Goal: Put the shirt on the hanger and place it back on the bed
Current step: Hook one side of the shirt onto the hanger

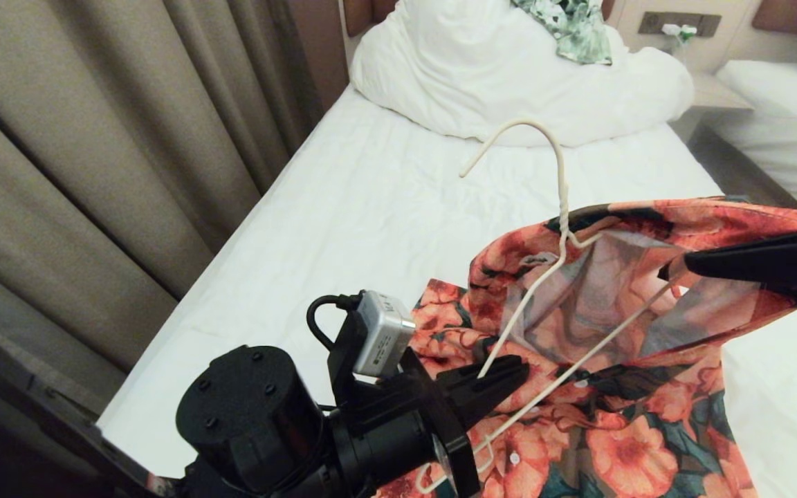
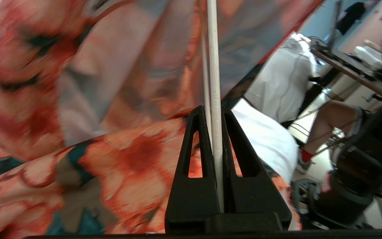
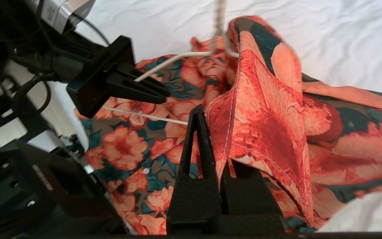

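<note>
- Left gripper (image 1: 509, 370): lower middle of head view, raised above the bed (image 1: 371, 207); jaws pinched tight on one sloping arm of the hanger (image 1: 557, 207), wire running straight through between the fingers (image 2: 237, 159) in the left wrist view.
- Hanger: cream-white wire, tilted; hook curving up and away beyond the left gripper, toward the bunched duvet (image 1: 481, 76); twisted neck just above the shirt collar; lower bar passing under the left gripper's fingers.
- Shirt (image 1: 620, 415): orange-pink floral, lifted off the sheet at the collar; pale inside of the fabric open between the two grippers, hanger arms inside the neck opening; lower body draping down onto the sheet below and right of the left gripper.
- Right gripper (image 1: 689, 263): entering from right edge of head view, level with the shirt's shoulder; jaws closed on a fold of shirt fabric, cloth bunched against the fingers (image 3: 197, 142) in the right wrist view.
- Green-and-white garment (image 1: 571, 24): on the duvet, well beyond both grippers.
- Second bed (image 1: 779, 117): far side of right gripper.
</note>
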You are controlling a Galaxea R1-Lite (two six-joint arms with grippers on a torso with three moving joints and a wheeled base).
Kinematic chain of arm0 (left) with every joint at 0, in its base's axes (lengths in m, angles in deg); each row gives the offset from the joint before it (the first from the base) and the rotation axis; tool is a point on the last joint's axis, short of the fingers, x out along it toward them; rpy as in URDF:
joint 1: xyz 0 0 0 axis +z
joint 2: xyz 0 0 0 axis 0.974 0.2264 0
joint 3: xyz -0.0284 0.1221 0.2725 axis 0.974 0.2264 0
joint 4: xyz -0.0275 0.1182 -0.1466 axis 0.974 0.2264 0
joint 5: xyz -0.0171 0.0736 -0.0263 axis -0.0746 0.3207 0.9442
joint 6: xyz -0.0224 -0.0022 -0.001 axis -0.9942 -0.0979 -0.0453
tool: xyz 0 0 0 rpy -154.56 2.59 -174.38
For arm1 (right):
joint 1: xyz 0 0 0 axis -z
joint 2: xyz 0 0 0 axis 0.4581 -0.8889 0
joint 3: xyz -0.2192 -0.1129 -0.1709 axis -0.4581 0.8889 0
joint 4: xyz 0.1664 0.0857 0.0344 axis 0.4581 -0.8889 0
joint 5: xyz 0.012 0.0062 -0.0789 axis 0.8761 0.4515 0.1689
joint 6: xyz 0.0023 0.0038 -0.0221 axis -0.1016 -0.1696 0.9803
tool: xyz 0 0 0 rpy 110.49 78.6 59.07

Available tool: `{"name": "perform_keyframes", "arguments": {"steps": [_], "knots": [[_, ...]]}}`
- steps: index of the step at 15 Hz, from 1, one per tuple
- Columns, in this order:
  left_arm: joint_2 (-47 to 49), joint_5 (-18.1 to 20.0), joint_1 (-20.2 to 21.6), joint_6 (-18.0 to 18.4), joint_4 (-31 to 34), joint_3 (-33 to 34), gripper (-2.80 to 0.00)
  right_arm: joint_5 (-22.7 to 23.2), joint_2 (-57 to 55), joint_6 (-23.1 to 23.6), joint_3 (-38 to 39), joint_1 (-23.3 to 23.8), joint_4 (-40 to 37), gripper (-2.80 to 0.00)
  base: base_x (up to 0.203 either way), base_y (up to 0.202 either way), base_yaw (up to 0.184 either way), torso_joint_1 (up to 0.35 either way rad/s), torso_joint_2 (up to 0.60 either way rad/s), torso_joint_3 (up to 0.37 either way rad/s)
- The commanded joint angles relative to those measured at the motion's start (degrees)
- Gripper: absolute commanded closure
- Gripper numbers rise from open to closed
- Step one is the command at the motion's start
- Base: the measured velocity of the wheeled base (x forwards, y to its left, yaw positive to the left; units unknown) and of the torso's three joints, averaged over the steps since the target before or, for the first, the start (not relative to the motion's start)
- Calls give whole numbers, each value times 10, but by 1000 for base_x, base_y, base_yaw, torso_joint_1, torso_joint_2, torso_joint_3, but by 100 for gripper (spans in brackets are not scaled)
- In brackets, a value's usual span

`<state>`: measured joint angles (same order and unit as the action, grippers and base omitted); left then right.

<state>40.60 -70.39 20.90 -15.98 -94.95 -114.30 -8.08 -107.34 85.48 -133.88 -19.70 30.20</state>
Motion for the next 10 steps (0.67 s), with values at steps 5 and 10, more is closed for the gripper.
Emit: {"name": "perform_keyframes", "arguments": {"steps": [5, 10], "knots": [[-3, 1, -13, -1, -5, 3, 0, 34, -44, 0, 3, -17, 27, 0, 0, 0, 0, 0, 0, 0], [-7, 1, -17, -1, -5, 4, 0, 34, -50, 0, 4, -29, 26, 0, 0, 0, 0, 0, 0, 0]]}}
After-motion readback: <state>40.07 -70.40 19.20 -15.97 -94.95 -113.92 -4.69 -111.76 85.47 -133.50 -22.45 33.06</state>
